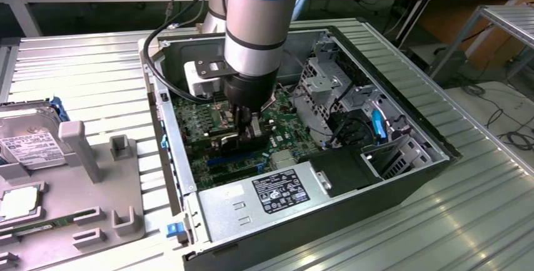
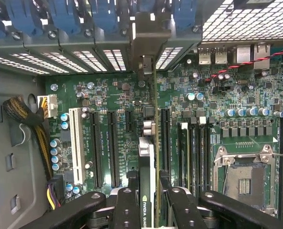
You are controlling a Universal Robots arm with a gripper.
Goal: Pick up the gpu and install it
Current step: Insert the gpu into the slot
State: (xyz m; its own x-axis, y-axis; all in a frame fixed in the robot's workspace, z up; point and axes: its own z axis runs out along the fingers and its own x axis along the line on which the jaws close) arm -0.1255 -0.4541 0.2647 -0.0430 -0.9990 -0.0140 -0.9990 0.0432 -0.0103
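Observation:
The gpu stands on edge above the green motherboard, between the black expansion slots and a longer black slot. Its metal bracket reaches the case's rear slot openings. My gripper is opening around the card, one black finger on each side. I cannot tell whether the card's edge sits in a slot. In the exterior view the gripper reaches straight down into the open computer case, its fingers around the dark gpu over the motherboard.
Inside the case are a power supply, a drive cage, an empty CPU socket and a yellow-black cable bundle. Blue slot latches line the rear wall. A grey fixture tray holds a silver hard drive.

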